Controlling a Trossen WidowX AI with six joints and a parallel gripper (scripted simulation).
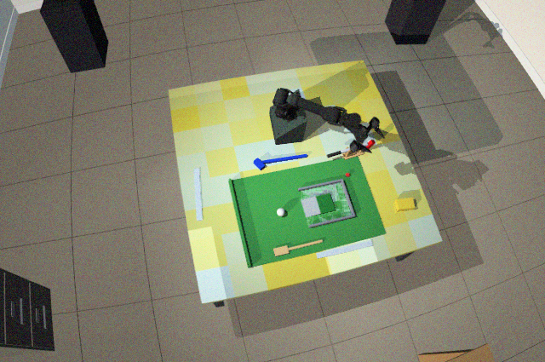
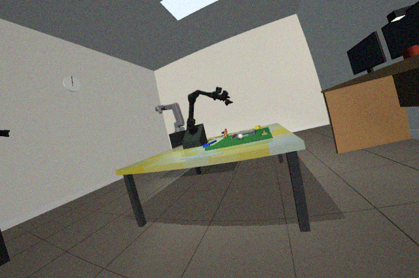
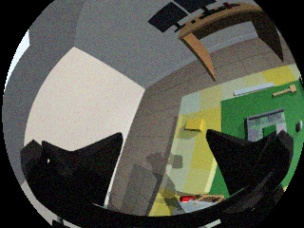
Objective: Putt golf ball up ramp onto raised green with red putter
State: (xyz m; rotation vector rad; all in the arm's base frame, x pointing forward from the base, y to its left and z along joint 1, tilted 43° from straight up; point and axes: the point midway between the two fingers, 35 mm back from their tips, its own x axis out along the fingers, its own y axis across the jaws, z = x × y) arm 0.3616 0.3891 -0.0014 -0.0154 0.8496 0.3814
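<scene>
Black fingers (image 1: 377,144) (image 2: 230,99) stand wide apart, holding nothing, high above the desk (image 1: 186,105) (image 2: 162,162), presumably open so I can bring them down around a shaft. Right of centre in the top view, the red-headed putter (image 1: 370,143) (image 2: 225,129) (image 3: 188,199) seems propped on a small wooden stand (image 1: 353,154) (image 2: 225,134) (image 3: 211,198), likely to make gripping easier. Left of the pale grey ramp (image 1: 309,206), the white golf ball (image 1: 280,212) (image 2: 240,136) (image 3: 298,125) probably sits for a straight stroke.

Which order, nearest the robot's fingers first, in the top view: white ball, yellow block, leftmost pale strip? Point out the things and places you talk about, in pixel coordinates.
1. Yellow block (image 1: 404,204) (image 2: 256,127) (image 3: 194,124), right side
2. White ball (image 1: 280,212) (image 2: 240,136) (image 3: 298,125), mid-table
3. Pale strip (image 1: 197,195) (image 2: 201,156), far left
</scene>
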